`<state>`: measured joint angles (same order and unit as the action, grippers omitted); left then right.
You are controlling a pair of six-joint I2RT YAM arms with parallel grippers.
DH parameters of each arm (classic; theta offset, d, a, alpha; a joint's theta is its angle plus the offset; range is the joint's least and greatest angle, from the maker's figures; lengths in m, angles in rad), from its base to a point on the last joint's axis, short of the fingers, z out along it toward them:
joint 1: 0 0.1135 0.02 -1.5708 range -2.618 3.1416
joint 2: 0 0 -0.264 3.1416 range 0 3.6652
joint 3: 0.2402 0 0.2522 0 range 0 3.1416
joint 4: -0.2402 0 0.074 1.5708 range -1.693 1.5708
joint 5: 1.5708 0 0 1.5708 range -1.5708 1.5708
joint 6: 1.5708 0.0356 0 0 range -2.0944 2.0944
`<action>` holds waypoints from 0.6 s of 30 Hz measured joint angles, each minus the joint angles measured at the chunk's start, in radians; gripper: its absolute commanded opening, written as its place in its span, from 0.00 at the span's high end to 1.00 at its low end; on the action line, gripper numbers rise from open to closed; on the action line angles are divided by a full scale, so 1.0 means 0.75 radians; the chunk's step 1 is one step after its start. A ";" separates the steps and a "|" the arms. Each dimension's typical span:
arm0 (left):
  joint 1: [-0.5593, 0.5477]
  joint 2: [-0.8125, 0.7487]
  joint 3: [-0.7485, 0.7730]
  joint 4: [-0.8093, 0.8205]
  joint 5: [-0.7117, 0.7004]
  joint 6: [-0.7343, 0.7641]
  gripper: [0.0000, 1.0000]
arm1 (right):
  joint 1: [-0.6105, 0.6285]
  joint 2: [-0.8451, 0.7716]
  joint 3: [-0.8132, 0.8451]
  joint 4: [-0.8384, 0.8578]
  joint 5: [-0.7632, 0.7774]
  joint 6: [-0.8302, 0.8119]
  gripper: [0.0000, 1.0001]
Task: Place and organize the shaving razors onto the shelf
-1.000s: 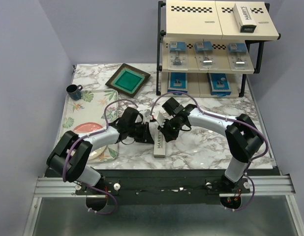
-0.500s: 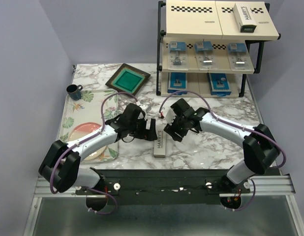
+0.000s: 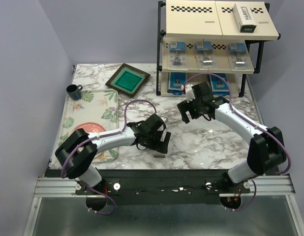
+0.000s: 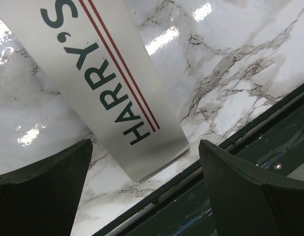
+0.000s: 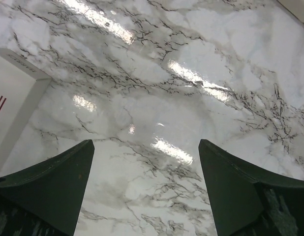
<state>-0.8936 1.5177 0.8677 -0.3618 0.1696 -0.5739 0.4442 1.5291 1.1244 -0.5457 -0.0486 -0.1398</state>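
Both arms have parted since a second ago: the right end effector (image 3: 192,113) has swung back toward the shelf (image 3: 191,22), and the left end effector (image 3: 159,141) has slid to the near end of the white box (image 4: 107,83). Both now stand wide open and hold nothing. The box lies flat on the table (image 3: 211,142), its near end just beside the front edge, skewed between the left fingers. We judge the risk lies there: closing on it askew could twist it or nudge it over the edge. A grip at one end may also let the long box droop on the lift to the top board, where its twin (image 3: 247,17) sits.
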 measured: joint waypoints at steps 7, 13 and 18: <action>-0.026 0.132 0.091 -0.055 -0.087 -0.014 0.17 | -0.014 -0.080 -0.061 0.025 -0.002 0.026 0.05; -0.034 0.197 0.160 -0.146 -0.240 -0.057 0.28 | -0.047 -0.087 -0.100 0.033 -0.009 0.046 0.05; -0.034 0.201 0.165 -0.176 -0.345 -0.064 0.37 | -0.061 -0.087 -0.102 0.039 -0.020 0.048 0.05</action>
<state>-0.9188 1.6684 0.9916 -0.4942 -0.0891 -0.6220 0.3988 1.4635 1.0481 -0.5163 -0.0639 -0.1040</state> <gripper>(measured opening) 0.694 0.949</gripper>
